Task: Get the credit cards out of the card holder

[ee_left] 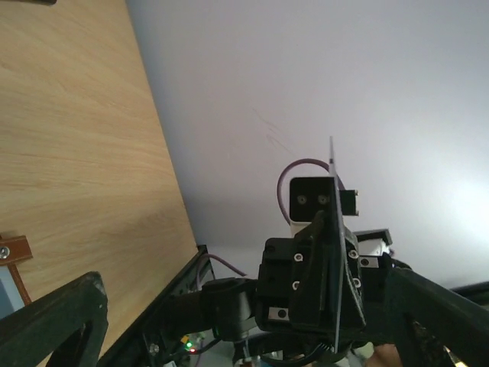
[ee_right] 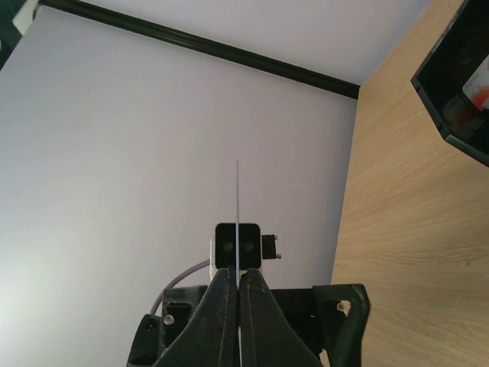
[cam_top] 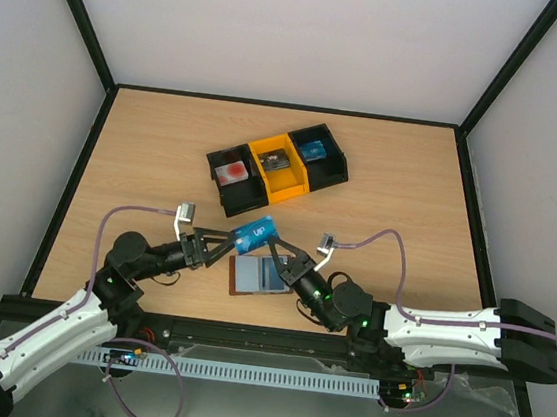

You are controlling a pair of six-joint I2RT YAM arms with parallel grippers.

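We log a yellow bin point(cam_top: 286, 184) on the wooden table point(cam_top: 412, 184). A black bin point(cam_top: 242, 202) touching its left side holds a red-and-white item point(cam_top: 234, 171); another black bin point(cam_top: 331, 171) touching its right side holds a blue item point(cam_top: 312, 152).

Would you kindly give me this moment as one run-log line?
left fingers open | right fingers shut on blue card | blue card out of wallet | wallet open on table

Our two arms reach inward, wrists high and facing each other.
On our left arm point(cam_top: 53, 329) the left jaws stand spread wide; on our right arm point(cam_top: 445, 333) the right jaws are pinched shut on the blue card point(cam_top: 256, 232).
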